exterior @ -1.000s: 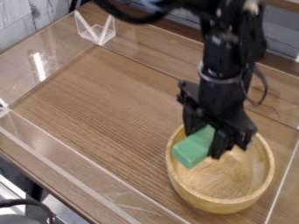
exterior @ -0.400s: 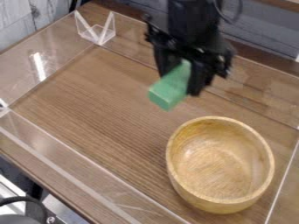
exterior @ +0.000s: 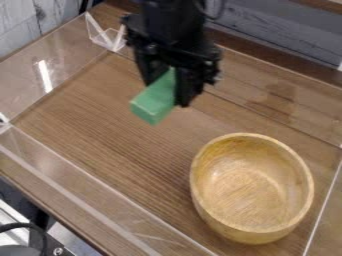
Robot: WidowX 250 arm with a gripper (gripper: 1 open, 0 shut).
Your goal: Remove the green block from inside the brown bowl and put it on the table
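Arm (exterior: 174,15) cut off by top edge; gripper (exterior: 174,85) fingers hide upper end of green block (exterior: 152,102).

From where I stand, nothing here can be read: no lettering, labels, brand marks or numbers show on any surface in view, and the picture is too soft for fine print anyway.

The green block (exterior: 155,99) is coloured a plain bright green, without markings. The brown bowl (exterior: 253,187) is finished in light tan wood, with fine grain lines across its inside. The table (exterior: 94,115) is surfaced in brown wood-grain with darker streaks. The gripper (exterior: 175,82) is finished in black.
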